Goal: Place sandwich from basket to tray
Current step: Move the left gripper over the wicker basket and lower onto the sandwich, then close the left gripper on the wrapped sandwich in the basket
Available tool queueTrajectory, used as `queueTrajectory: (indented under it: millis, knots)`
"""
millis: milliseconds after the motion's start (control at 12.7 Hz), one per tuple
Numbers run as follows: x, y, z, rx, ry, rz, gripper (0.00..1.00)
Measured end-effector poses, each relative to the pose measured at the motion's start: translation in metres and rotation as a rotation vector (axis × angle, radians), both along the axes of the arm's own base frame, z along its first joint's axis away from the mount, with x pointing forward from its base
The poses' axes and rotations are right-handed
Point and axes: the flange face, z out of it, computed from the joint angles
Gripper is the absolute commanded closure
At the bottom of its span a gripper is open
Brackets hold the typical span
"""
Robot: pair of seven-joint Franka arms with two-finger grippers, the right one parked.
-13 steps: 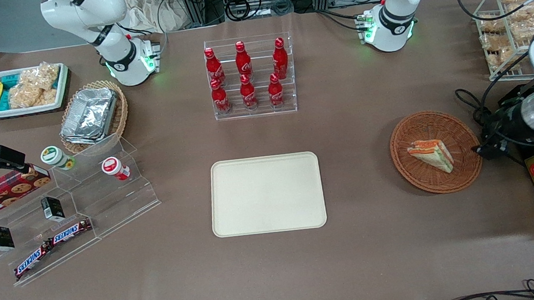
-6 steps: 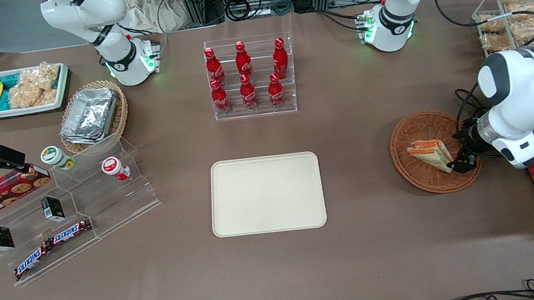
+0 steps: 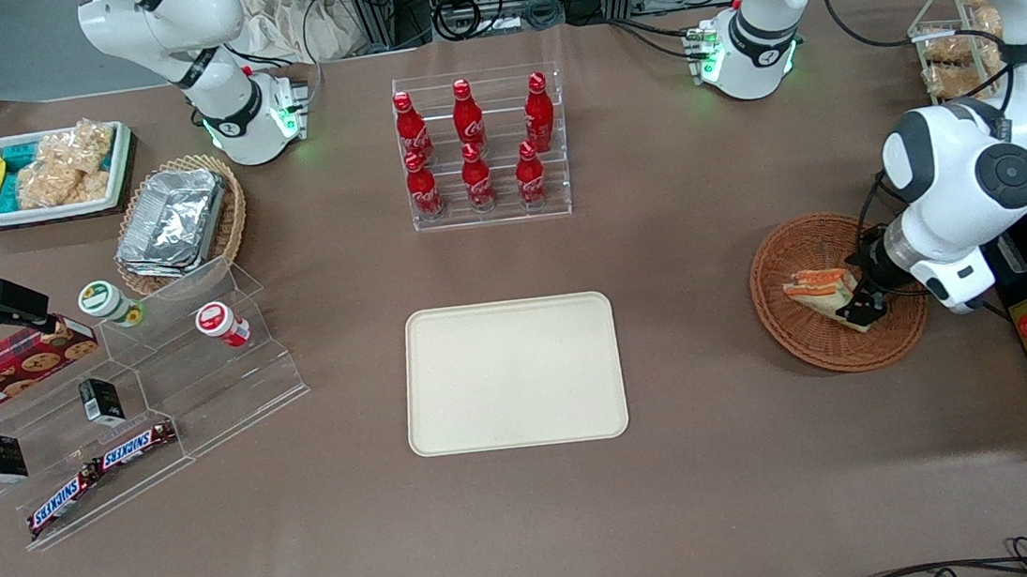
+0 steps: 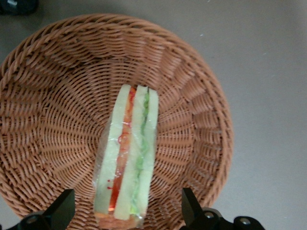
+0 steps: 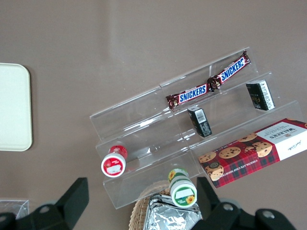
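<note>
While the gripper (image 4: pixel 125 215) hovers over the basket (image 4: pixel 201 120), fingers (image 4: pixel 62 208) spread wide astride it, the sandwich (image 4: pixel 127 160) lies inside, showing white bread with orange and green layers.

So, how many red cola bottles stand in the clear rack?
6, in two rows on the clear rack: three higher, three lower, nearer the camera. None seems hidden. The pincer is open over the sandwich.
</note>
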Motion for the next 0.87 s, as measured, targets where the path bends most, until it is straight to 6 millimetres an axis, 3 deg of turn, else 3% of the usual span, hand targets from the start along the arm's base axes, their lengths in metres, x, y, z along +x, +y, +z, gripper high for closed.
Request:
queueTrajectory:
  millis: [393,472,551,629,787,865]
  knots:
    - [-0.009,0.0,-0.029,-0.005,0.055,0.002,0.02]
    - [-0.009,0.0,-0.034,-0.006,0.059,0.003,0.15]
    - [-0.008,0.0,-0.038,-0.007,0.055,0.003,0.4]
    - [-0.007,0.001,-0.042,-0.008,0.049,0.005,0.55]
    - [-0.005,0.003,-0.046,-0.008,0.044,0.009,0.99]
    - [-0.004,0.003,-0.044,-0.008,0.04,0.009,1.0]
